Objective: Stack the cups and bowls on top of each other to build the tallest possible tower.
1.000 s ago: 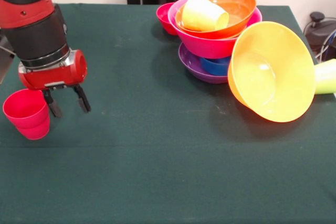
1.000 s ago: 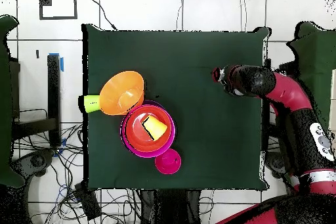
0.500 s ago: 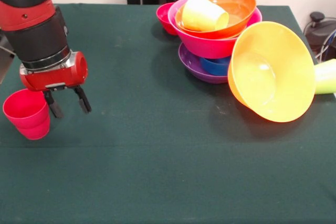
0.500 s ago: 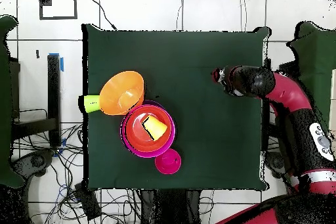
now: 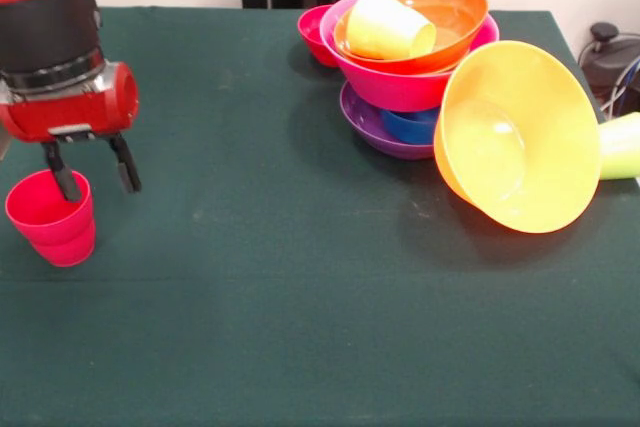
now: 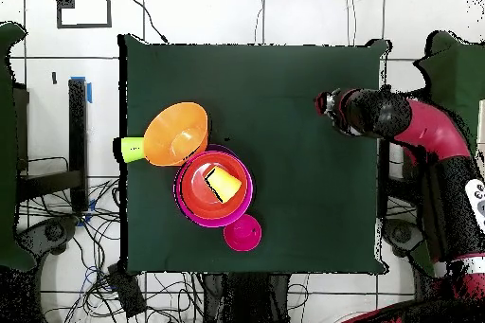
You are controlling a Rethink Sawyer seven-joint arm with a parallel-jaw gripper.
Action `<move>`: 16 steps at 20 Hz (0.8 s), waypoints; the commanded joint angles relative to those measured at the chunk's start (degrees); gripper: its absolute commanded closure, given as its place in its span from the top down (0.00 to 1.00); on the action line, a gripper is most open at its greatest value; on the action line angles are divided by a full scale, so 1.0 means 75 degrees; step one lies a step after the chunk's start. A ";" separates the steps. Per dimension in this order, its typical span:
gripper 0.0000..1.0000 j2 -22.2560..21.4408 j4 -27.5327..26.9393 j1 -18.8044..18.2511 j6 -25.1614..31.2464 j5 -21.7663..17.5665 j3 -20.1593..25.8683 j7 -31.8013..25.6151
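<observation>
1. One red cup [image 5: 51, 218] stands upright at the table [image 5: 300, 297] edge; my claw [image 5: 90, 169] hangs spread, one finger over its rim.
2. I'd move up and left first, then lower, pinching the wall gently.

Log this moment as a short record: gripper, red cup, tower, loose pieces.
gripper: gripper open, jaws straddling the right rim of the red cup
red cup: red cup upright near the table's edge, not gripped
tower: purple bowl lowest, then blue bowl, pink bowl, red-orange bowl, with the yellow cup lying on its side inside
loose pieces: light orange bowl tipped on edge, green cup behind it, small red bowl behind the tower
</observation>
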 commanded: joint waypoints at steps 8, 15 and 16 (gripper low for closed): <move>1.00 -0.0511 0.0186 -0.0060 0.0663 -0.0275 -0.0346 -0.1047; 1.00 0.0011 -0.0180 -0.0101 0.0515 -0.0429 -0.0387 -0.1166; 1.00 0.0043 -0.0195 -0.0109 0.0501 -0.0435 -0.0384 -0.1173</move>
